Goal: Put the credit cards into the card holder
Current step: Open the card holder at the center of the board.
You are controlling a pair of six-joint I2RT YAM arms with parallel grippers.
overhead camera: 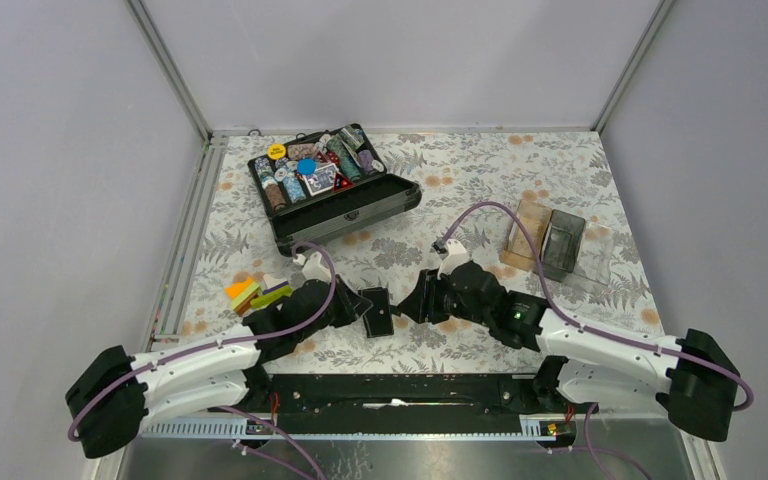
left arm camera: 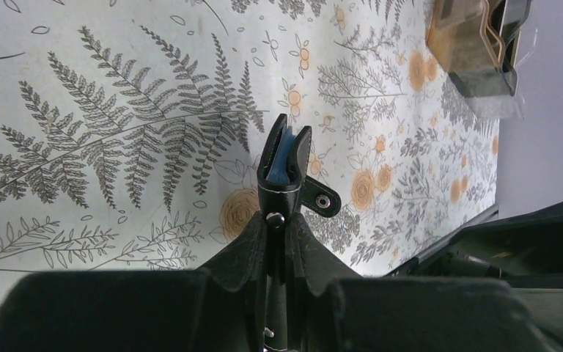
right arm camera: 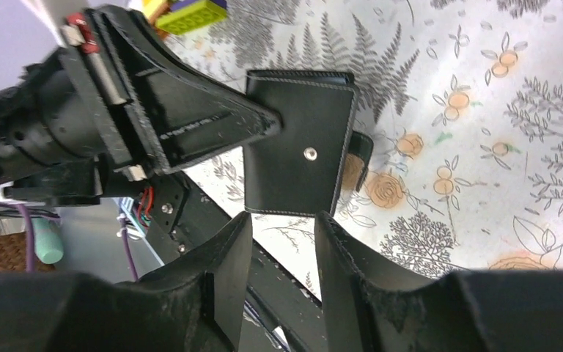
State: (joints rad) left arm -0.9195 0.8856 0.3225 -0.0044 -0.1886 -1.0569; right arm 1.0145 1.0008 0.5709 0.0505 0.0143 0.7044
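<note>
The card holder (overhead camera: 377,312), a small black wallet with a snap, is held up on edge just above the table at centre front. My left gripper (overhead camera: 358,308) is shut on its left end. In the left wrist view the card holder (left arm camera: 286,165) shows blue-grey pockets between its gaping flaps beyond my left gripper (left arm camera: 277,220). My right gripper (right arm camera: 282,220) stands open just short of the card holder (right arm camera: 300,147), nothing between its fingers. Thick coloured blocks (overhead camera: 255,292), orange, yellow and white, lie in a small pile left of the left arm.
An open black chip case (overhead camera: 335,185) full of poker chips stands at the back left. A clear acrylic tray (overhead camera: 550,245) with tan and dark pieces sits at the right. The table's black front rail (overhead camera: 390,390) runs below both arms.
</note>
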